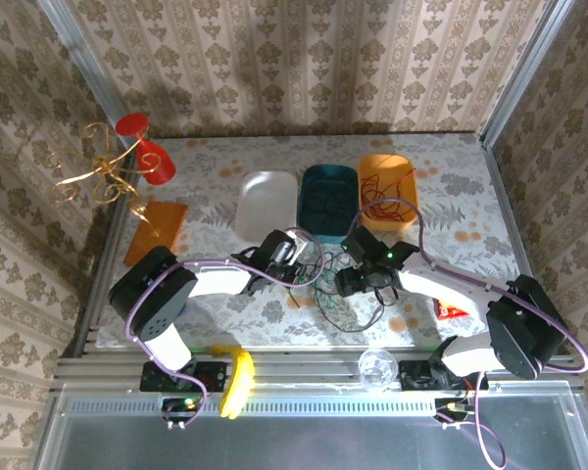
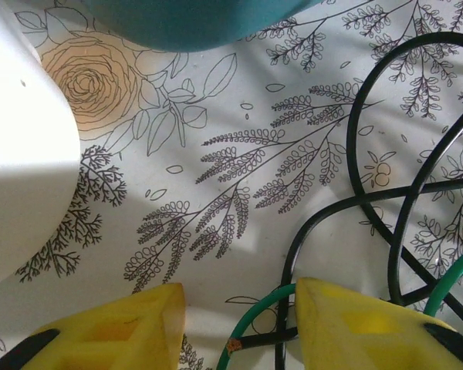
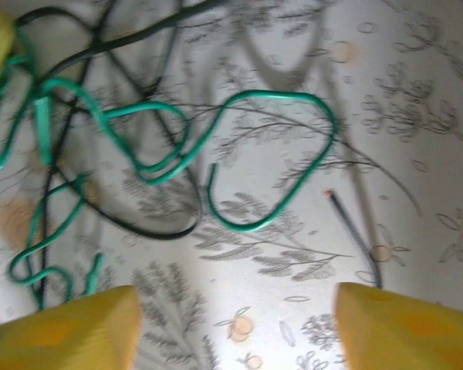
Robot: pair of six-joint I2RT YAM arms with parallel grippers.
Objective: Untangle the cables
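The cables [image 1: 323, 289] lie in a loose green and black tangle at the table's middle, between my two grippers. My left gripper [image 1: 294, 257] is at the tangle's left. In the left wrist view this gripper [image 2: 238, 297] is open, and a green cable [image 2: 258, 307] and a black cable end [image 2: 293, 336] lie between its fingers, close to the right finger [image 2: 347, 324]. My right gripper [image 1: 353, 279] hangs over the tangle's right side. It stands open [image 3: 238, 301] above bare cloth, with a green loop [image 3: 274, 93] and a black strand [image 3: 162, 231] beyond it. A red cable [image 1: 380, 191] lies coiled in the orange bin [image 1: 408, 164].
A white bin [image 1: 265, 201] and a teal bin [image 1: 309, 181] stand behind the tangle. A gold wire stand [image 1: 108, 171] and an orange pad [image 1: 157, 230] are at the far left. A red packet [image 1: 451, 311] lies at the right.
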